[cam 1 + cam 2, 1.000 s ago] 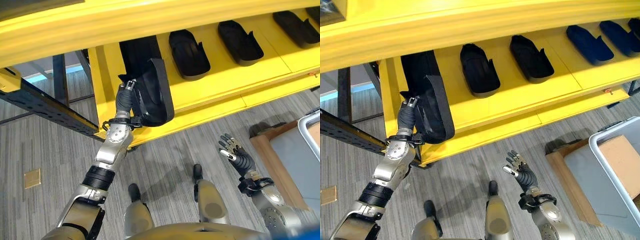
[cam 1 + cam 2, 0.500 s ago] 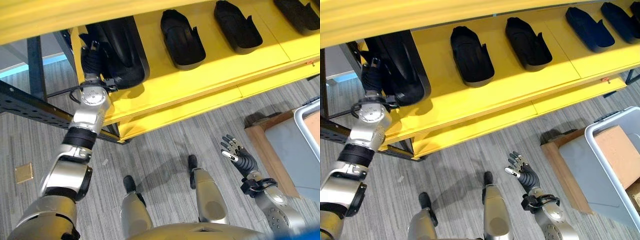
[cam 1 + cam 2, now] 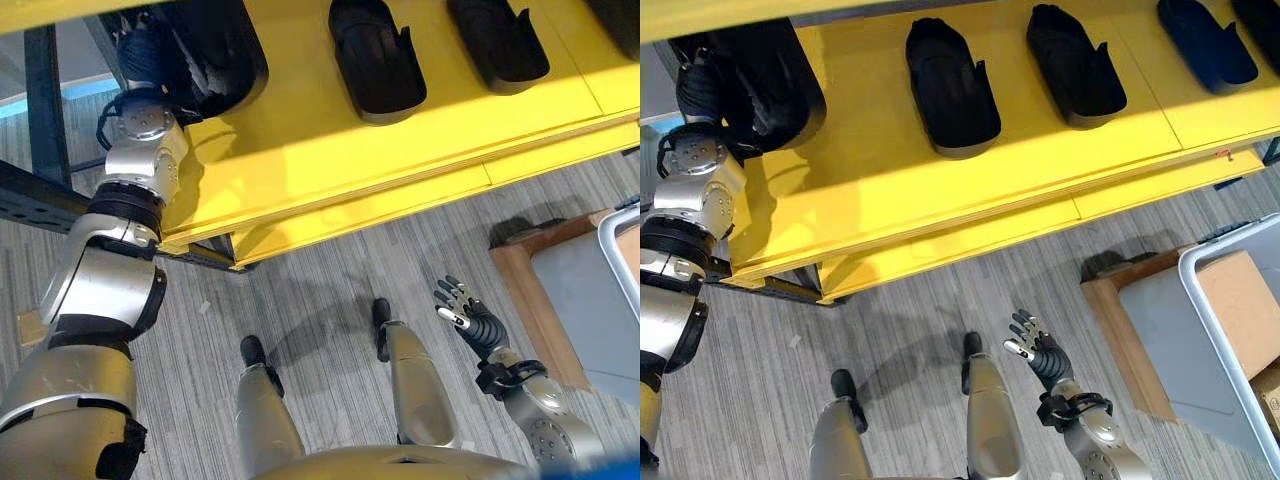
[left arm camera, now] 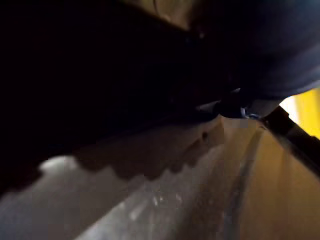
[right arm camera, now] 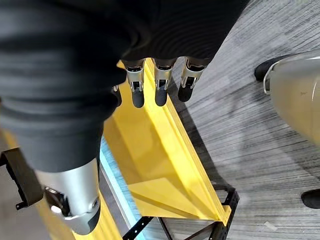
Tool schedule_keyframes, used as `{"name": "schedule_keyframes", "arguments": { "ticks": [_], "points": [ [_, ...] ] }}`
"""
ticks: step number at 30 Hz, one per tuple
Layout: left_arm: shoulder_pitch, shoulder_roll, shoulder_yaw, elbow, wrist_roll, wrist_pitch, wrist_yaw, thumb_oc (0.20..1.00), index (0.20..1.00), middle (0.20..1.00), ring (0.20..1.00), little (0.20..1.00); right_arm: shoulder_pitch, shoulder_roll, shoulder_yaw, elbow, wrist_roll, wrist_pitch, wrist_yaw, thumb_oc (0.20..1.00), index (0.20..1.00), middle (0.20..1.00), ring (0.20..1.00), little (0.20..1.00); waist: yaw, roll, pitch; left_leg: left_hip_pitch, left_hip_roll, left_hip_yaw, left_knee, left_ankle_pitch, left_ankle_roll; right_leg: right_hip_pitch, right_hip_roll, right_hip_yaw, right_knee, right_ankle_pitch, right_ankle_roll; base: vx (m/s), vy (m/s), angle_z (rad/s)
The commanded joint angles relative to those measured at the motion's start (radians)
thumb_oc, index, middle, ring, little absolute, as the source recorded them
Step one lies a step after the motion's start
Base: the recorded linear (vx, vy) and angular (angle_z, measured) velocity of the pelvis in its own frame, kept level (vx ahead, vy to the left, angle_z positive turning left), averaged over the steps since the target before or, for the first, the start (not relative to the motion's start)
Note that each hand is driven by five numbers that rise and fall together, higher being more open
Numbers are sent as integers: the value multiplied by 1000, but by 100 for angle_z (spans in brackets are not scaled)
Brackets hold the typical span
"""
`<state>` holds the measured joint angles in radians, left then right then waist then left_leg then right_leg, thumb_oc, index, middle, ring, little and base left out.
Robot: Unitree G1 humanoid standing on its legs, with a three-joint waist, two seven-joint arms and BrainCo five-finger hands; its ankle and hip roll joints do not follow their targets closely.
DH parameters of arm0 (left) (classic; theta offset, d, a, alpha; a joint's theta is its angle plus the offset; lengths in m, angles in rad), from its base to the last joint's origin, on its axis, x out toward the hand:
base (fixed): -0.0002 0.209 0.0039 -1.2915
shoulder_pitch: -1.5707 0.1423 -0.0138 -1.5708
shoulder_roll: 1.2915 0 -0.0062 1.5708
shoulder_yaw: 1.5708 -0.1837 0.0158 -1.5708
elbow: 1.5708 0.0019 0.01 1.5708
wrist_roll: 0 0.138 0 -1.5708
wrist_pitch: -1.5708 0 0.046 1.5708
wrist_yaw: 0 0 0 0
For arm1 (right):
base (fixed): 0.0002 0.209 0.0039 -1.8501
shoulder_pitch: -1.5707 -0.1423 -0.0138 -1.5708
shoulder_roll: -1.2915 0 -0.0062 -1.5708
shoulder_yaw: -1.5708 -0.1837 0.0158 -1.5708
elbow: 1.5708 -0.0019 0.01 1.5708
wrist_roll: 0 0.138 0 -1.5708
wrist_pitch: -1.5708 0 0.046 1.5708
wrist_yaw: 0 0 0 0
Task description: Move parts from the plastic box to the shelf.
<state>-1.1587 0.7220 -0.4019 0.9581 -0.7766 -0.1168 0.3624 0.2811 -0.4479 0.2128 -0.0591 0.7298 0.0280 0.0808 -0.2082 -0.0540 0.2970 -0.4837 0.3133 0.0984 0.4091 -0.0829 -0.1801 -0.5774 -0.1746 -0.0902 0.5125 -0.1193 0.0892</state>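
A large black moulded part [image 3: 215, 45] lies at the left end of the yellow shelf [image 3: 330, 160]. My left hand [image 3: 148, 55] reaches up to it from the left and is shut on its near rim, with the fingers mostly lost in the part's dark hollow. The left wrist view has the part's dark surface [image 4: 100, 75] pressed close. My right hand [image 3: 1038, 355] hangs low over the floor, open and holding nothing, its straight fingers [image 5: 157, 85] pointing toward the shelf's edge.
More black parts [image 3: 950, 85] [image 3: 1075, 60] [image 3: 1205, 40] lie in a row along the shelf. A grey plastic box [image 3: 1230, 340] sits on a wooden stand [image 3: 1115, 320] at the right. A black perforated frame [image 3: 30, 190] stands left of the shelf.
My left hand has carried the black part inward onto the shelf's left end. The camera has shifted with it. The right hand has barely moved.
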Motion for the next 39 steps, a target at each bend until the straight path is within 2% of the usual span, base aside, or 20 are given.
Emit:
{"name": "schedule_keyframes", "arguments": {
  "ticks": [1, 7, 19, 39],
  "points": [
    [-40, 44, 53, 2, -46, -49, -2, 200, 200, 200, 200, 200, 10, 9, -5, -27, 47, -29, 6, 1000, 1000, 1000, 1000, 1000, -5, -3, -53, -61, -27, -4, 58, 9, 51, 19, -6, -29, 23, -41, 37, 0, 0, 0],
    [-22, 1, 112, 33, -103, -44, 16, 200, 200, 200, 200, 200, 1, 12, 10, -23, 53, -28, -7, 1000, 1000, 1000, 1000, 1000, -5, -11, -52, -98, -31, -8, 77, -1, 53, -23, -5, -16, 37, -42, 31, 8, 20, -2],
    [9, -61, 159, 66, -89, -21, 24, 200, 200, 200, 200, 200, 5, -2, 17, -24, 55, -32, -9, 1000, 1000, 1000, 1000, 1000, -17, -21, -61, -139, -20, -3, 96, -9, 52, -81, 9, 6, 53, -33, 23, -3, 1, -2],
    [2, 0, 141, 124, 67, 21, 25, 200, 200, 200, 200, 200, 41, -23, -18, -24, 88, -37, 16, 1000, 1000, 1000, 1000, 1000, -18, -9, -75, -205, -5, -5, 124, -9, 51, -155, 13, 18, 76, -25, 22, -5, -6, -3]
  ]
}}
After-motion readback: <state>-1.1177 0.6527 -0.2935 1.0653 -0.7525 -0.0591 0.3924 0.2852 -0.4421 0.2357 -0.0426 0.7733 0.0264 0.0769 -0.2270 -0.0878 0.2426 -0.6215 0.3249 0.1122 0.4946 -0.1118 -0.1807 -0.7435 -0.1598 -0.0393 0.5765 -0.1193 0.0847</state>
